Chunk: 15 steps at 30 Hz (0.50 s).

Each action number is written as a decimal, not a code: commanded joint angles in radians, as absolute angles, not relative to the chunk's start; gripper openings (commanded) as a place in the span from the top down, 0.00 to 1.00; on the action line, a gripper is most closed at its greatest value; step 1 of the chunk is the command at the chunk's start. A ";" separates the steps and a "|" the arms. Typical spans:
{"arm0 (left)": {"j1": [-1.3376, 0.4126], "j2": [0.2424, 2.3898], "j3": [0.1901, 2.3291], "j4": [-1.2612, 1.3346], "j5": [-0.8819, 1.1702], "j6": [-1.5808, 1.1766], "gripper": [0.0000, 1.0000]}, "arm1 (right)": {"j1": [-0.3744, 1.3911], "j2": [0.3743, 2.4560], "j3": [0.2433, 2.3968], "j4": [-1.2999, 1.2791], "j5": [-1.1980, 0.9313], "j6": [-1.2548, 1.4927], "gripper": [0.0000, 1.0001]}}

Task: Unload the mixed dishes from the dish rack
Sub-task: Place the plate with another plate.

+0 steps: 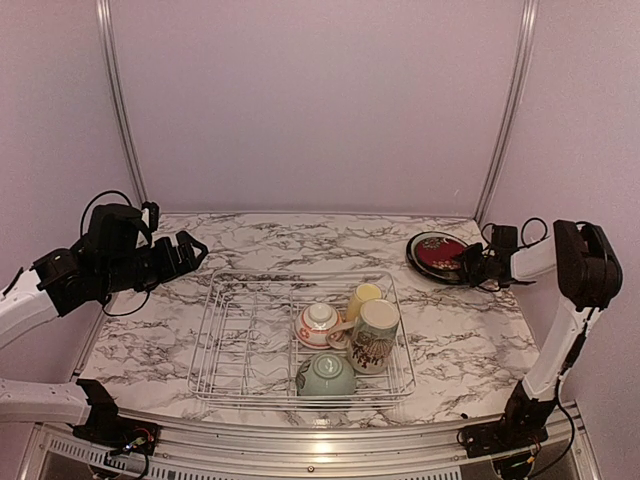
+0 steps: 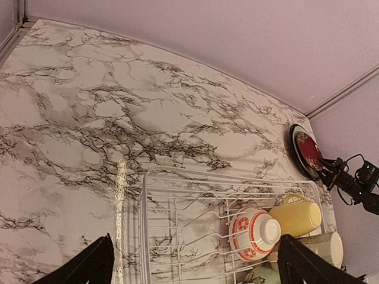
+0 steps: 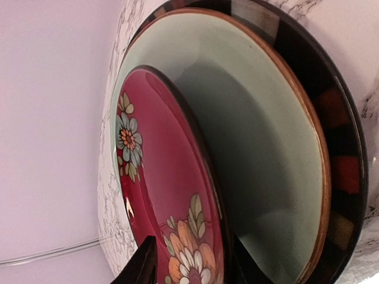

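The left pincer [image 1: 196,252] hangs above the worktop's [image 1: 150,340] left edge, its jaws spread wide with nothing between them. Open marble lies beneath it and runs on behind the rack [image 1: 245,340] to the back wall.

The one rack sits mid-worktop, its near rim close to the front edge. Its left half is only wire. Four dishes crowd its right half:
- One red-and-white bowl [image 1: 320,323], foot upward.
- One green bowl [image 1: 326,376] at the near rim, also foot upward.
- One yellow cup [image 1: 362,298] upside down by the far rim.
- One patterned mug [image 1: 375,336], tilted, just beside the cup and both bowls.

A strip of marble separates the rack from the right edge.

Three plates lie in the far right corner, near the wall post. The flowered red plate [image 3: 160,177] rests inside the teal plate [image 3: 266,148]. The right pincer [image 1: 470,262] is opening around the red plate's rim, with one of its fingers [image 3: 144,263] on each face.
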State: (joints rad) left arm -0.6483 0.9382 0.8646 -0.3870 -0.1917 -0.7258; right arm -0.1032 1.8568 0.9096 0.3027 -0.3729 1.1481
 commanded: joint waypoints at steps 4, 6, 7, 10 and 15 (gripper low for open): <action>-0.652 0.910 0.854 -0.400 -0.201 -0.726 0.01 | -0.103 1.841 0.945 0.270 -0.389 1.091 0.59; -0.652 0.907 0.855 -0.403 -0.203 -0.723 0.01 | -0.104 1.830 0.937 0.257 -0.385 1.085 0.57; -0.652 0.907 0.857 -0.403 -0.204 -0.720 0.01 | -0.103 1.825 0.932 0.253 -0.384 1.084 0.57; -0.652 0.909 0.864 -0.407 -0.204 -0.717 0.01 | -0.103 1.808 0.919 0.242 -0.378 1.071 0.51; -0.652 0.912 0.871 -0.412 -0.204 -0.715 0.01 | -0.103 1.773 0.919 0.194 -0.355 1.019 0.35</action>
